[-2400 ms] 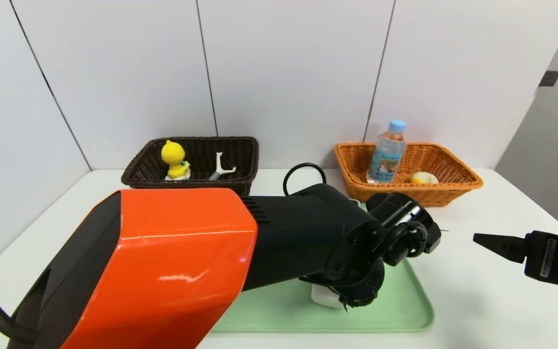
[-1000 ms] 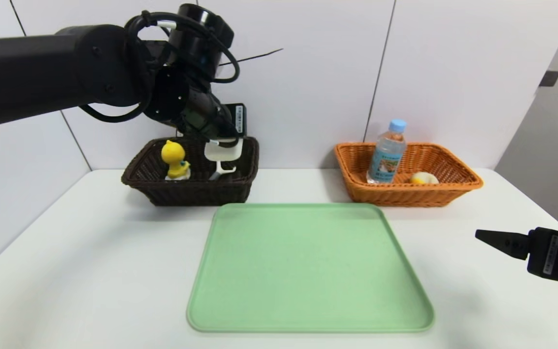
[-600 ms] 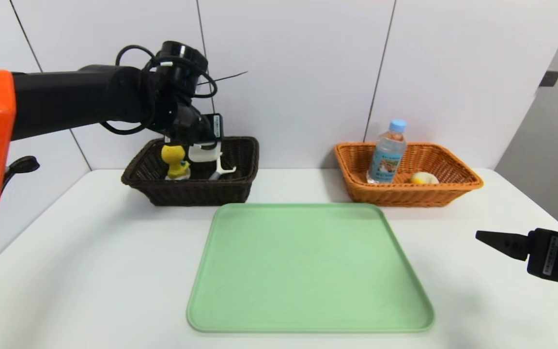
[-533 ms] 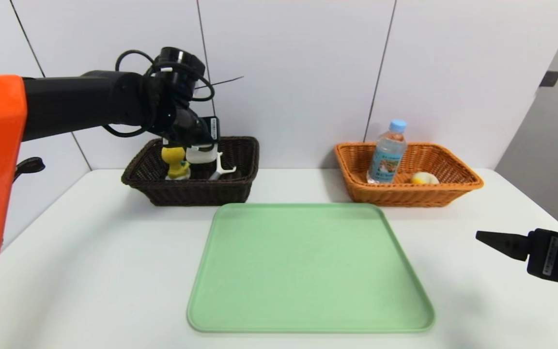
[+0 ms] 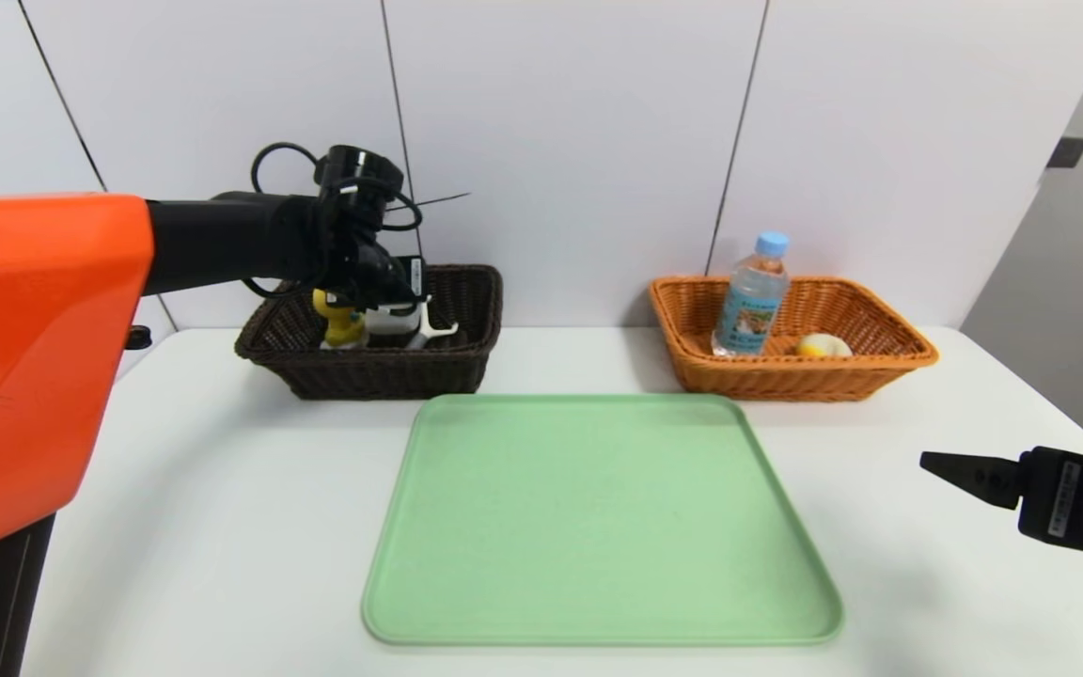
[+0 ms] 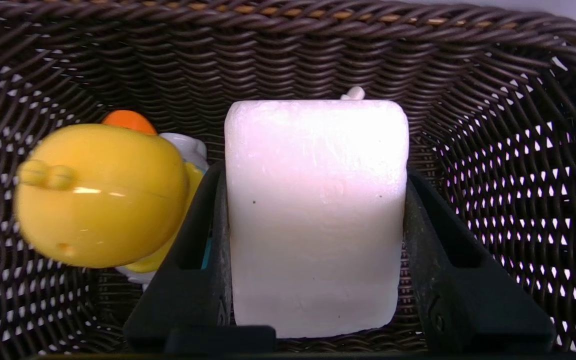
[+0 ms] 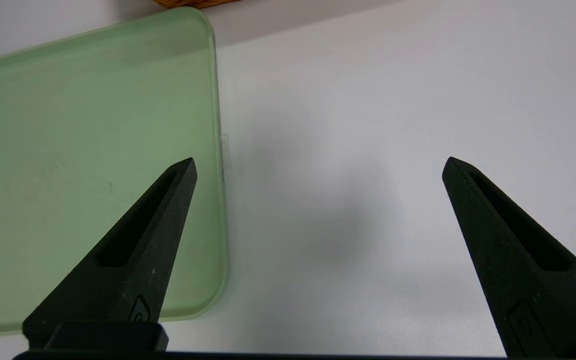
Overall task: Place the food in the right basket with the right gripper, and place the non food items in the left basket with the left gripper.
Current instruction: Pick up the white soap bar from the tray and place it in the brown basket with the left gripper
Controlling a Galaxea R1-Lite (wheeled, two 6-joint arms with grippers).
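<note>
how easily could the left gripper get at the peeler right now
Probably not easily. The left gripper is shut on the white bar, which fills its jaws, and the peeler sits behind that bar in the dark basket, mostly hidden from the wrist view.

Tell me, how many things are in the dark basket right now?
3. The yellow duck toy stands inside the dark basket. The white bar is beside it, held by the left hand. The white peeler lies just behind the bar. Something small could hide underneath.
</note>
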